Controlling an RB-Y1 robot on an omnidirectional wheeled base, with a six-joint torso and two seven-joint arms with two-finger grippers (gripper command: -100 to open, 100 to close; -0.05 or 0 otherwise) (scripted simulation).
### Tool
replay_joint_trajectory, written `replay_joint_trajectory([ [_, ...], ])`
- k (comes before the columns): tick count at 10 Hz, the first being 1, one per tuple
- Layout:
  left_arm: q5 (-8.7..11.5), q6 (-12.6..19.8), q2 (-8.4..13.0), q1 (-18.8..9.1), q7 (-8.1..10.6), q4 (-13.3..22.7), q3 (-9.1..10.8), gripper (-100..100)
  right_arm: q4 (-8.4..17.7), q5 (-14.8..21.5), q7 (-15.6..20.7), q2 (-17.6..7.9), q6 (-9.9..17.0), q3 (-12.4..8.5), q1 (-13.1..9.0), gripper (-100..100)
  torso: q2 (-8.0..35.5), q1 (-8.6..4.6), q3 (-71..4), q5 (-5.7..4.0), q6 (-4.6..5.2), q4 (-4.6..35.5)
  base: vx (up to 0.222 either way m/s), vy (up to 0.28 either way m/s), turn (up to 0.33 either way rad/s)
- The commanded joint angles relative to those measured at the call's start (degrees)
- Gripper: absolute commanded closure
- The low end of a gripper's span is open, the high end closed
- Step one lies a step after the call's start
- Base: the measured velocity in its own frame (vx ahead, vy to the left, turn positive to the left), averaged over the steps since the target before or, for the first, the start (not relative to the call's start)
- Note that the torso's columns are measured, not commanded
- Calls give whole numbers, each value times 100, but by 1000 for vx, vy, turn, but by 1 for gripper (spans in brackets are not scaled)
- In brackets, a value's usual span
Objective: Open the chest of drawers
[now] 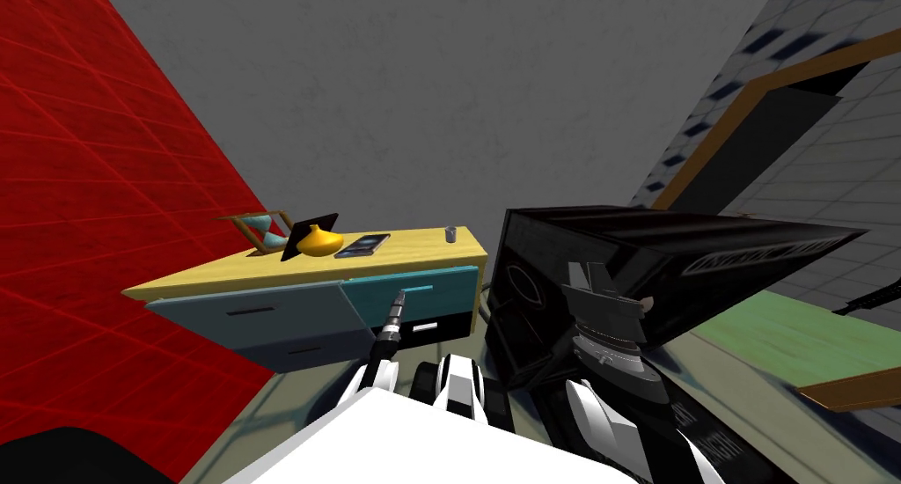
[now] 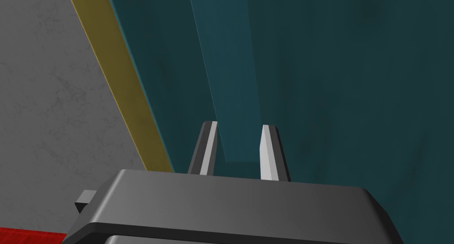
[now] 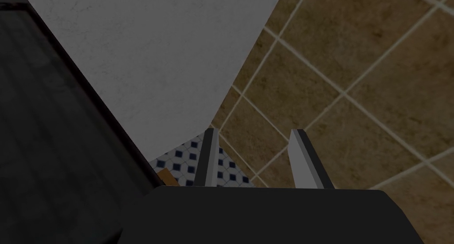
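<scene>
1. Location: the chest of drawers, yellow-topped, stands against the grey wall directly ahead, beside the red wall. A yellow vase and a small grey can sit on its top.
2. Target: the teal drawer on the upper right side of the chest carries a teal bar handle.
3. Left gripper: reached forward to that handle. In the left wrist view the left gripper has its 2 fingers drawn in narrow, 1 on each side of the handle, close against its sides near the bar's end. Judged as pinching the handle.
4. Right gripper: fingers moderately spread, nothing between them, touching nothing.
5. Step in hand, as judged: the grip is made and the pull comes next. Whether the drawer has begun to slide out cannot be told from these views.
6. Recommended practice:
   - Pull straight back, square to the drawer front, with no sideways or upward drift.
   - Keep the pinch firm, as the hold sits near the end of the bar and could slip off.
   - Hold the wrist angle fixed so the thin fingers do not twist on the bar.
   - Draw slowly, since an off-centre pull may skew the drawer and jam it.
</scene>
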Motion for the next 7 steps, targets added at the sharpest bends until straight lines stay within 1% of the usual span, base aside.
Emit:
replay_joint_trajectory([
  [1,-17,135,-3,98,4,-90,-30,100,0,0,0,0,0,0,-1,0,5,-7,5,-4,0,4,-172,-72,15],
  [2,-23,182,-4,131,7,-132,-42,100,0,0,0,0,0,1,-1,0,-10,-10,-3,-7,3,6,-171,-64,17],
  [3,-19,123,-5,97,9,-140,-40,100,0,0,0,0,0,0,-1,0,-21,-6,-12,-9,4,5,-85,-31,2],
  [4,-30,163,-10,159,13,-170,-67,100,0,0,0,0,0,0,1,0,-47,1,-28,-15,6,11,-119,-49,14],
  [7,-49,209,-13,259,21,-233,-114,100,0,0,0,0,0,1,-1,0,6,-11,7,-4,4,5,-201,-58,16],
])
